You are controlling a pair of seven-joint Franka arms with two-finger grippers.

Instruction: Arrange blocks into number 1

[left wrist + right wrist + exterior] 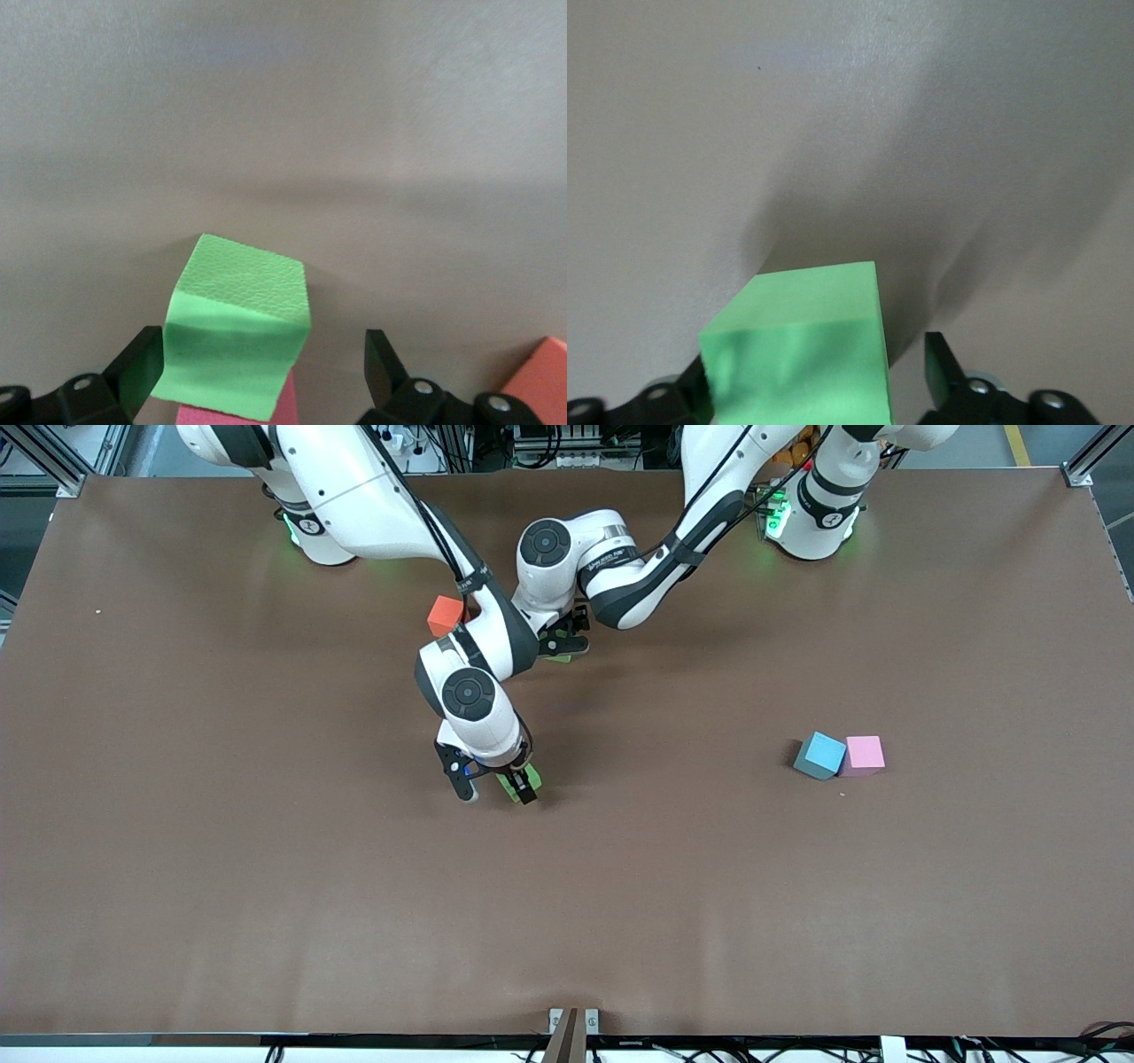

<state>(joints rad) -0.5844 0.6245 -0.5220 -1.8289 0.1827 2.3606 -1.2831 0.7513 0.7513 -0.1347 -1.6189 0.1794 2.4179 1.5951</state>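
Note:
My left gripper (563, 644) (261, 347) hangs open around a bright green block (558, 658) (237, 341). One finger is close against the block and the other stands well apart. That block rests right next to a pinkish-red block (288, 412), mostly hidden behind it. An orange-red block (446, 615) (542, 382) lies beside them, toward the right arm's end. Nearer the front camera, my right gripper (498, 791) (818, 363) is open low at the table around a second green block (516, 780) (799, 354), with a gap at one finger.
A light blue block (819, 755) and a pink block (865, 753) lie touching each other toward the left arm's end of the brown table (266, 886). The two arms come close together above the table's middle.

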